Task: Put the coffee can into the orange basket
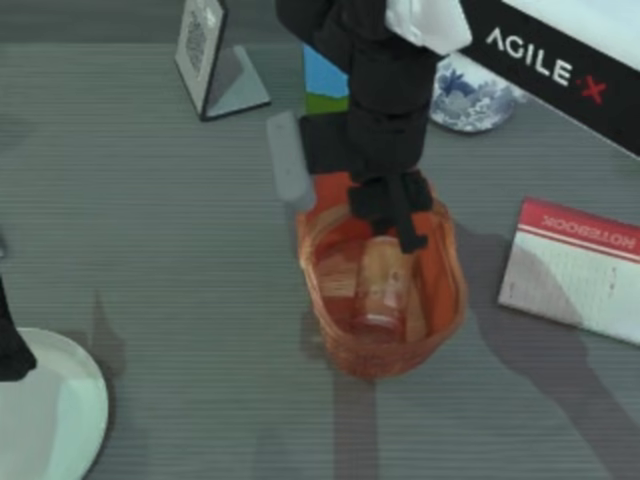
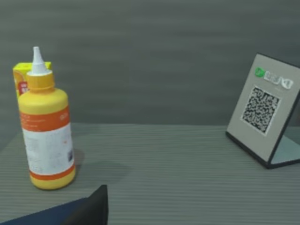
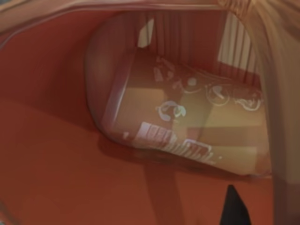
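Coffee can (image 1: 380, 285) lies on its side inside the orange basket (image 1: 335, 335), on the slatted bottom, near the table's centre. Right gripper (image 1: 395, 215) sits directly above the basket's far rim, its dark fingers (image 1: 405, 228) reaching down to the can's upper end; whether they are closed on the can cannot be told. In the right wrist view the can (image 3: 187, 117) fills the frame against the basket's wall (image 3: 56, 154). Left arm (image 1: 10, 340) is parked at the table's left edge

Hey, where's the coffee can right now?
In the top view the coffee can lies inside the orange basket, right of the table's middle, just under the right claw; the red notebook is farther right.
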Motion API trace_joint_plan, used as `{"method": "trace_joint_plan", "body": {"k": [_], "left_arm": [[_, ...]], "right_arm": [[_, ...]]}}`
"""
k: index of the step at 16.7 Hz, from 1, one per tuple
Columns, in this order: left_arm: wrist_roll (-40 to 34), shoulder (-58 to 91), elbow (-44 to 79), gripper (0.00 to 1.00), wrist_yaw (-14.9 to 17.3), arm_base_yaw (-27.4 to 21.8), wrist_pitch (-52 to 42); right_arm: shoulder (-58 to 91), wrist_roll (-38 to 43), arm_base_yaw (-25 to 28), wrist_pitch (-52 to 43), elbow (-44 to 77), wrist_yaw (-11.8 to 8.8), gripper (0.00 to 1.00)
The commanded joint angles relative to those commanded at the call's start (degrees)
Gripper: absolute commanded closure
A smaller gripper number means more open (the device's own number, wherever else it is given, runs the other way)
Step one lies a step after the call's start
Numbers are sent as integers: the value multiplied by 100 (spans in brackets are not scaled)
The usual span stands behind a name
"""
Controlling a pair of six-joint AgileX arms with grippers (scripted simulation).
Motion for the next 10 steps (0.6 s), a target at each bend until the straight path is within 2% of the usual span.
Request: {"method": "trace_joint_plan", "body": {"k": [7, 10], "left_arm": [[0, 0, 0, 0, 0, 0, 0], [0, 0, 0, 0, 0, 0, 0]], "right_arm": [[8, -7, -7, -19, 25, 2, 100], [53, -83, -56, -433, 444, 0, 100]]}}
